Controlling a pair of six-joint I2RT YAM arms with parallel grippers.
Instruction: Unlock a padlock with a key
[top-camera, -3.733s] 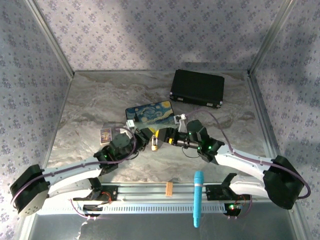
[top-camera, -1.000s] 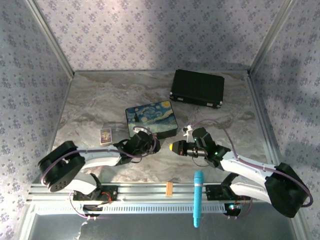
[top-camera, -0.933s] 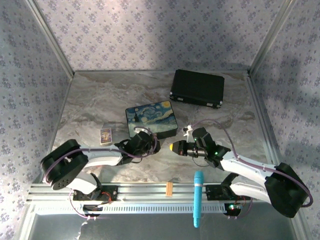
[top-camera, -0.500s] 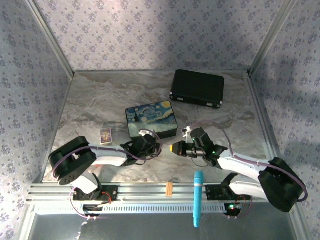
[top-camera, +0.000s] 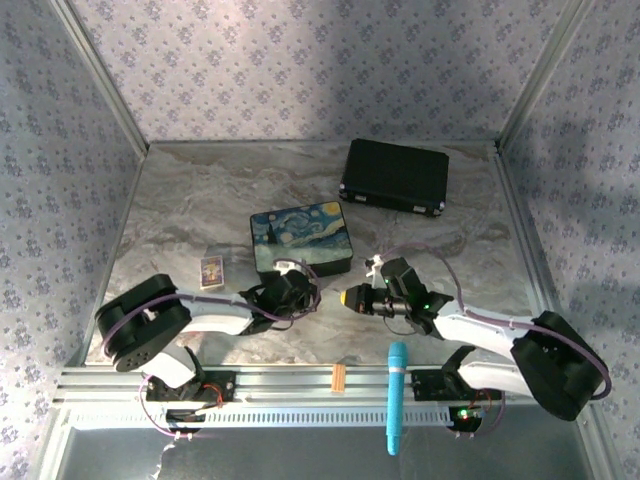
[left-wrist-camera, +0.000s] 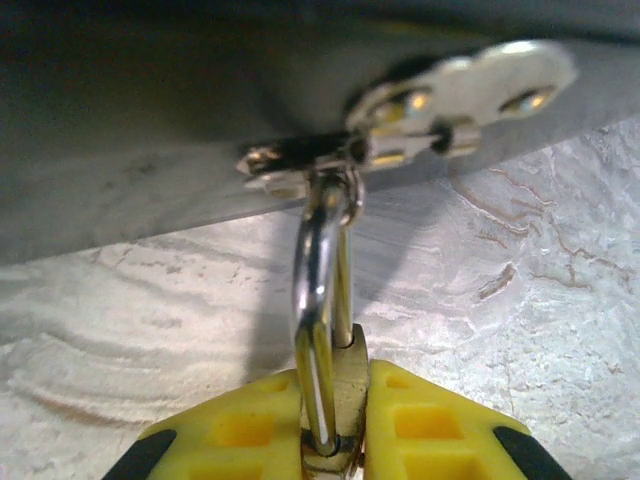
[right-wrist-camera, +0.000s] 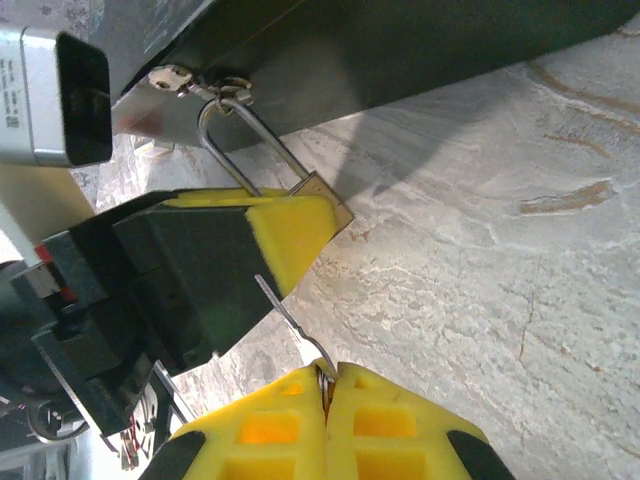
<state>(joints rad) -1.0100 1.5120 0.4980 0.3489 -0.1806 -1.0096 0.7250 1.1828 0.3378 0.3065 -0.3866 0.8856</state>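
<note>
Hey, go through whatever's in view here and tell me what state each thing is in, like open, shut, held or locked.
padlock: shackle closed through the hasp of the painted box, body clamped in the left claw.
key: pinched in the right claw, tip short of the padlock, not inserted.
painted box: lid shut.
black case: shut, lying flat.
</note>
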